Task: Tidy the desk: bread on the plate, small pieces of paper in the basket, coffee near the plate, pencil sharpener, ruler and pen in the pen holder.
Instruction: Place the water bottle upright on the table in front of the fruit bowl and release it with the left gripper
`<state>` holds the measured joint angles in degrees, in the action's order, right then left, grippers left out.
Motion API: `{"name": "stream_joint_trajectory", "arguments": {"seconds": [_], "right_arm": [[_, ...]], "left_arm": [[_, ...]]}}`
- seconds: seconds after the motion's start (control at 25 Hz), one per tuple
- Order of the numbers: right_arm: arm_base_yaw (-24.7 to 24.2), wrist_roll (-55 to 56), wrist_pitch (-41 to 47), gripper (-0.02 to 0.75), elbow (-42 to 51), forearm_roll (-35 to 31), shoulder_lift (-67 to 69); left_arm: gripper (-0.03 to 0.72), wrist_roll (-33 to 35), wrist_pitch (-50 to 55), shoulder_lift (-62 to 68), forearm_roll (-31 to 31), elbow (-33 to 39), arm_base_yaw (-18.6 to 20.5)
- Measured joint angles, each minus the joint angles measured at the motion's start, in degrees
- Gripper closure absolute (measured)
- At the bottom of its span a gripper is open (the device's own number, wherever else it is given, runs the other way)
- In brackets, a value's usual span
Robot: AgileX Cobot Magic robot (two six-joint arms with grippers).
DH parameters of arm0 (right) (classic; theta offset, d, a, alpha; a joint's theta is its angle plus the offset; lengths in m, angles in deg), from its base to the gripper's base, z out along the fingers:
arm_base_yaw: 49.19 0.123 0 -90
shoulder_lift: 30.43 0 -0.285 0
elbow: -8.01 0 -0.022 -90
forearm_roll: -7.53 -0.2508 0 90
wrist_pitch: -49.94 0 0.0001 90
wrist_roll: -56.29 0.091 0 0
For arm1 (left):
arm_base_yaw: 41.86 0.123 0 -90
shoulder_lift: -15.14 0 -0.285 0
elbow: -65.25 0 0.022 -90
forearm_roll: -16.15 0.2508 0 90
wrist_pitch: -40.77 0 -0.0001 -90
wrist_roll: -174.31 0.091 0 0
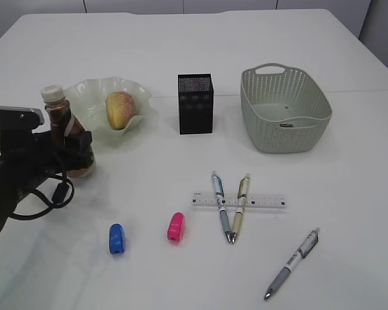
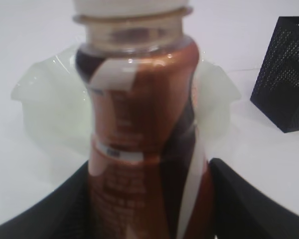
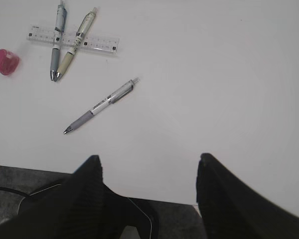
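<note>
My left gripper (image 1: 77, 152) is shut on the brown coffee bottle (image 1: 59, 119), which stands upright just left of and in front of the pale green plate (image 1: 90, 90). The bottle (image 2: 139, 114) fills the left wrist view between the jaws (image 2: 149, 199). The bread (image 1: 121, 108) lies on the plate. The black mesh pen holder (image 1: 195, 103) stands mid-table. A ruler (image 1: 265, 201) lies under two pens (image 1: 221, 206) (image 1: 240, 205); a third pen (image 1: 293, 263) lies at the front right. A blue sharpener (image 1: 116, 239) and a pink sharpener (image 1: 176, 227) lie in front. My right gripper (image 3: 147, 162) is open and empty.
The grey-green basket (image 1: 310, 97) stands at the back right with a small item on its floor. The right wrist view shows the table's near edge, the third pen (image 3: 100, 105), the ruler (image 3: 102, 44) and the pink sharpener (image 3: 5, 61).
</note>
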<state>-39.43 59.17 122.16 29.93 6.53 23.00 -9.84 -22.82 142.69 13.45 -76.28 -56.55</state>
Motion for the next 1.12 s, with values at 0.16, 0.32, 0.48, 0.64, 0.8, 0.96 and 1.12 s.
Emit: {"name": "stream_joint_trajectory", "arguments": {"seconds": [0.16,0.32,0.48,0.64,0.8,0.96,1.12], "right_arm": [[0.0,0.1,0.0,0.271,0.0,0.0,0.0],[0.0,0.1,0.0,0.271,0.0,0.0,0.0],[0.0,0.1,0.0,0.271,0.0,0.0,0.0],[0.0,0.1,0.0,0.271,0.0,0.0,0.0],[0.0,0.2,0.0,0.271,0.0,0.0,0.0],[0.0,0.2,0.0,0.271,0.0,0.0,0.0],[0.0,0.2,0.0,0.271,0.0,0.0,0.0]], "left_arm": [[0.222,0.0,0.2,-1.1,0.1,0.0,0.0],[0.221,0.0,2.0,-1.1,0.2,0.0,0.0],[0.221,0.0,2.1,-1.1,0.2,0.1,0.0],[0.221,0.0,2.1,-0.8,0.2,0.1,0.0],[0.207,0.0,2.2,0.4,0.2,0.1,0.0],[0.187,0.0,2.7,0.4,0.2,0.1,0.0],[0.174,0.0,4.6,0.4,0.5,0.0,0.0]]}}
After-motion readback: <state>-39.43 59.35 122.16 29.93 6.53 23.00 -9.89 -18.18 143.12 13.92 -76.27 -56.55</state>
